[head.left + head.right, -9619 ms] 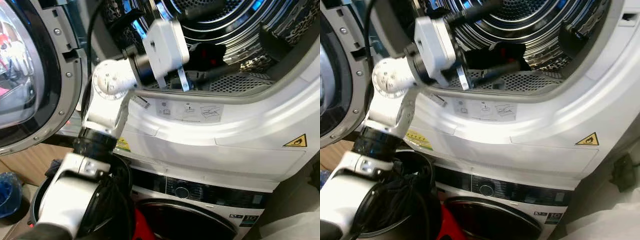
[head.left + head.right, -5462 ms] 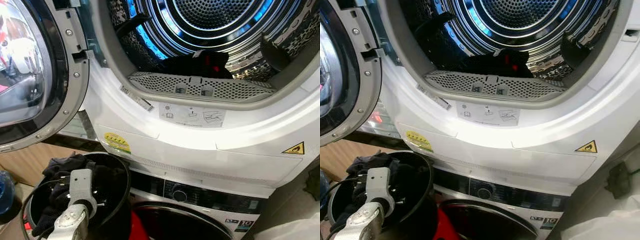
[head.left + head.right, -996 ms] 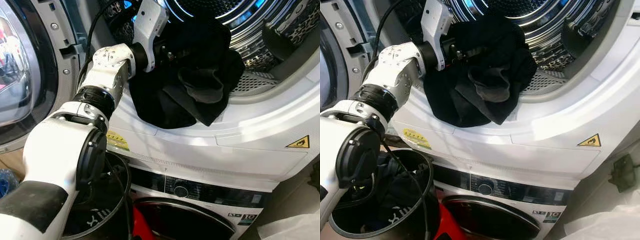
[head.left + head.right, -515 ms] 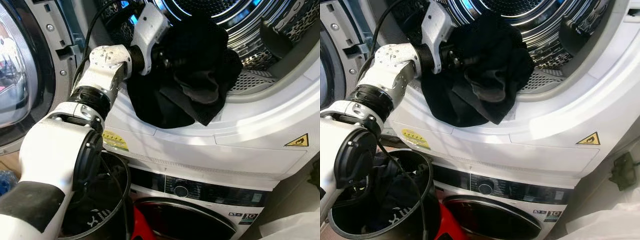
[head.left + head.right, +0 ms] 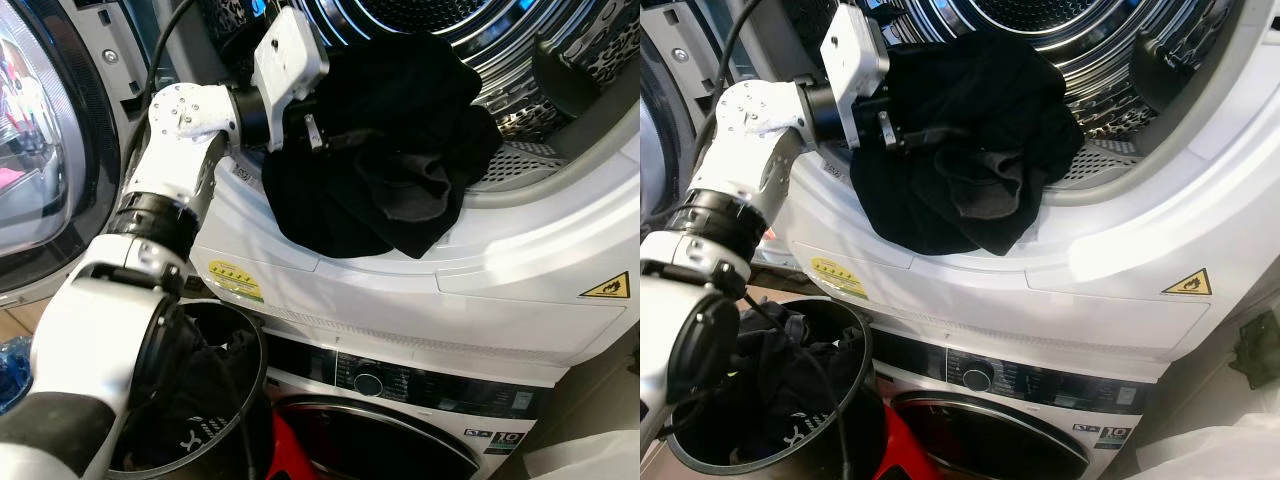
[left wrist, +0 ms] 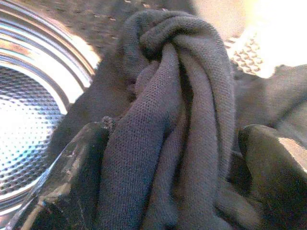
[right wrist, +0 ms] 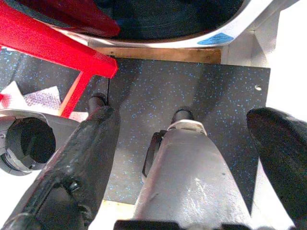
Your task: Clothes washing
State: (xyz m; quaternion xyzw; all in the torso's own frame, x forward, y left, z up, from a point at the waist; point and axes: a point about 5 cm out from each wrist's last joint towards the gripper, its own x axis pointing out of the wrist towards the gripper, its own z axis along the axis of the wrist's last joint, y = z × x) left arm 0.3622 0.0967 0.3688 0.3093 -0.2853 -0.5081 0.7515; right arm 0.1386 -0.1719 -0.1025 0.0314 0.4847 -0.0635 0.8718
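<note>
Left arm (image 5: 170, 170): raised, reaching forward. Left gripper (image 6: 168, 158): fingers spread open. Right gripper (image 7: 192, 158): hanging down, fingers spread.

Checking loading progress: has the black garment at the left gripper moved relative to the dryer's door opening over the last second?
No. The black garment between the left gripper's open fingers has stayed in place, and its lower part drapes over the door rim.

Garment (image 5: 385, 150) over dryer rim (image 5: 560, 190), bucket (image 5: 215, 400) below
</note>
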